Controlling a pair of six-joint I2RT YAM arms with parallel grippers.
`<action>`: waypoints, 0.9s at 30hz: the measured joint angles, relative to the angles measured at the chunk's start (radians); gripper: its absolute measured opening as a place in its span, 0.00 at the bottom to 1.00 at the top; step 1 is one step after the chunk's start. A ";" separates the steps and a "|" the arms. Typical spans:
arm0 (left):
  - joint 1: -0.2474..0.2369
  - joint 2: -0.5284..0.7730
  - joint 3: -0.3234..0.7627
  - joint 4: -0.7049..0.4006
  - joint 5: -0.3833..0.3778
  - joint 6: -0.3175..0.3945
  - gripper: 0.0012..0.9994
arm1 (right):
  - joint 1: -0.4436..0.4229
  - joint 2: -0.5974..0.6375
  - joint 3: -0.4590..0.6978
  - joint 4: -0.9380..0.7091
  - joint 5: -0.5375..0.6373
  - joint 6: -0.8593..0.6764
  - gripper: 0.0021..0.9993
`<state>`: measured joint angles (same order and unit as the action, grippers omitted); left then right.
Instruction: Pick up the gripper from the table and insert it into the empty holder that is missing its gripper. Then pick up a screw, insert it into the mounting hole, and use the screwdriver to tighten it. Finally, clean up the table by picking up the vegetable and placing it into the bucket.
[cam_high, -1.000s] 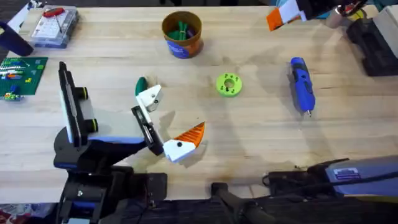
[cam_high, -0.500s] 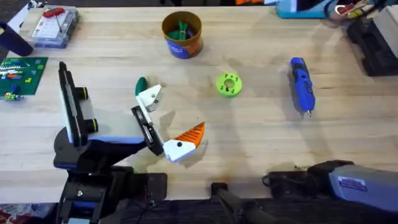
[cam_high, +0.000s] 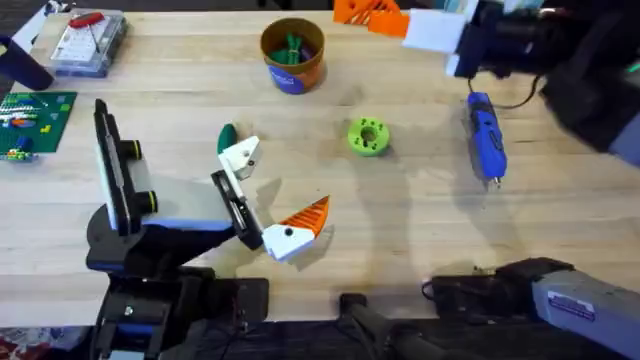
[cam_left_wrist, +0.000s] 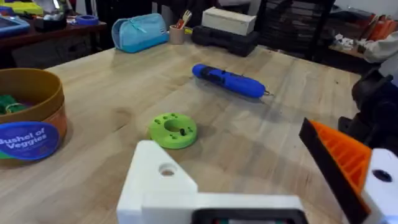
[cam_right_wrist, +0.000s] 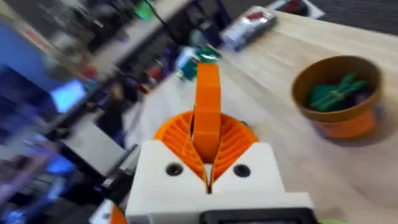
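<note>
The right gripper has its two orange ribbed pads pressed in on a narrow orange piece that stands upright between them. By its colour and shape this is the gripper, the loose finger, pinched by its pointed part with its blunt end sticking out beyond the pads. In the overhead view this arm is raised over the far edge of the table, beyond the blue screwdriver, which lies flat with its metal tip toward the arms' bases. The left gripper is held still above the near left part of the table with its jaws spread wide and nothing between them. One jaw carries the bare white holder, its dark hole plain in the left wrist view; the other carries a fixed orange finger on a white base. A small dark green thing lies just beside the holder. The lime green disc sits between the holder and the screwdriver. The bucket stands farther back, upright, with green vegetables inside it.
</note>
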<state>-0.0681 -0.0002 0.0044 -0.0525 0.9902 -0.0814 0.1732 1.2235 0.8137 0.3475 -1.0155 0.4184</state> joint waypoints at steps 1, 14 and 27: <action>0.000 0.000 0.000 0.000 0.000 0.000 0.99 | -0.001 0.004 -0.029 0.058 -0.030 0.053 0.00; 0.000 0.000 0.000 0.000 0.000 0.000 0.99 | 0.023 0.165 -0.097 0.330 -0.394 0.419 0.00; 0.000 0.000 0.000 0.000 0.000 0.000 0.99 | 0.132 0.364 -0.173 0.414 -0.495 0.587 0.00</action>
<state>-0.0681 -0.0002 0.0044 -0.0525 0.9901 -0.0814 0.3049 1.5876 0.6406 0.7618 -1.5108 1.0052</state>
